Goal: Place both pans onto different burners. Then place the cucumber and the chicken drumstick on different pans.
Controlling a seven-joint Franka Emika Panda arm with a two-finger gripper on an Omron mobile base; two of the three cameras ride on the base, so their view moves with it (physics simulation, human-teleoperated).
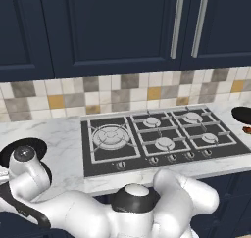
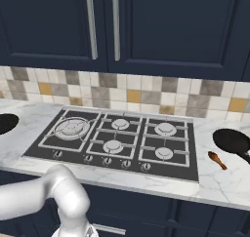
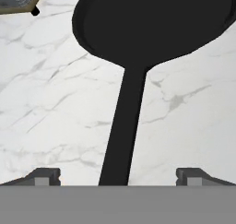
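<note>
In the left base view, one round matte-black frying pan (image 1: pixel 22 149) lies at the left edge on the marble counter, the black gas cooktop (image 1: pixel 162 136) bare. In the right base view, the second pan (image 2: pixel 233 142) and small orange-brown drumstick (image 2: pixel 216 159) sit at right. In the hand view, the gripper (image 3: pixel 118 178) hangs spread wide astride the near pan's handle (image 3: pixel 124 131); the first step, grasping it, likely calls for descending and closing.

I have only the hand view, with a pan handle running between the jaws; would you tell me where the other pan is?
Observer: The other pan sits on the counter, right of the cooktop.
Operator: Thank you. Is anything standing on that cooktop yet?
Observer: No, all five burners are bare.
Operator: And where is the drumstick?
Observer: The drumstick lies on the counter beside that pan, on its near side.
</note>
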